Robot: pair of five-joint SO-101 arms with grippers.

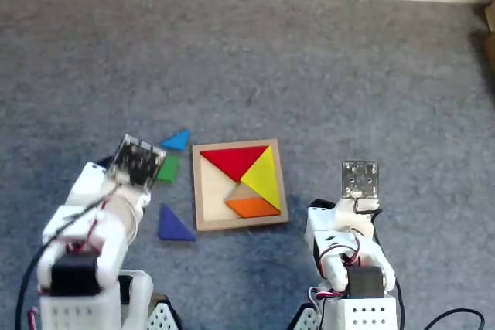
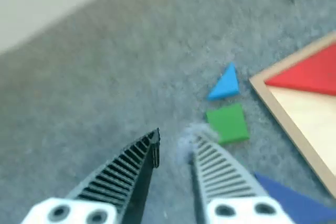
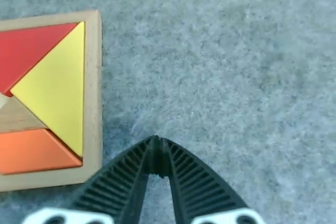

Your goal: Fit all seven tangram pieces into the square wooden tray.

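- Left gripper point(image 2: 176, 145): jaws parted by a modest gap, nothing between them, tips above grey carpet point(image 1: 309, 75).
- Green square point(image 2: 228, 123) just beyond the left gripper's tips, flat on the carpet, left of the tray's far-left corner.
- Light blue triangle point(image 2: 224, 85) just on the far side of the green square, apart from it.
- Dark blue triangle point(image 1: 173, 225) on the carpet left of the tray's near-left corner.
- Right gripper point(image 3: 157, 148): jaws closed tip to tip, holding nothing, over bare carpet to the right of the tray's near-right corner.
- Square wooden tray point(image 1: 210, 195) between the two arms, its left part bare.
- Inside the tray: red triangle point(image 1: 232, 160) along the far edge, yellow triangle point(image 1: 264, 175) along the right edge, orange piece point(image 1: 251, 207) against the near edge, small tan triangle point(image 1: 242, 192) in the middle, touching the orange and yellow pieces.
- Four pieces seated, three outside on the left.
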